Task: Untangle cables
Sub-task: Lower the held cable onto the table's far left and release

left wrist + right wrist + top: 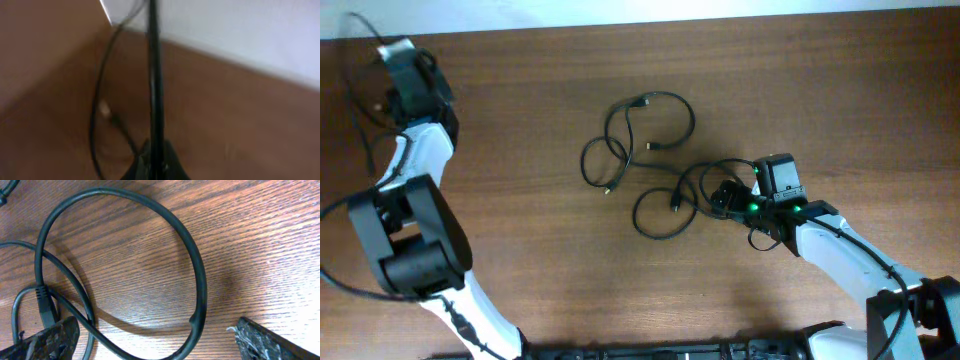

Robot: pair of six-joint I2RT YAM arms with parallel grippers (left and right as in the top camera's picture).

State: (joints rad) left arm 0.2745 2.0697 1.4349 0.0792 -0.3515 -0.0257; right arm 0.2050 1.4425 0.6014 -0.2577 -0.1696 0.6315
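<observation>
So, quick status from my end. The cables (625, 150) are sitting in a loose tangle around the middle of the table (820, 80), one set of loops farther from the robot and another loop nearer, right beside the right gripper (725, 195).

On the right wrist cam the fingers (50, 340) are spread wide, one at each bottom corner of the view, and they're not pinching anything. A big loop (201, 285) of cable lies flat on the wood, with its lower arc running through the gap between them. A small plug (47, 307) sits just beside one fingertip, and a strand crosses close by it (touching or not, I honestly can't tell).

The left gripper (405, 55) is way off at the far corner, holding a cable of its own. Its wrist cam is a blurry mess: just a thick black wire (155, 75) over the wood.
</observation>
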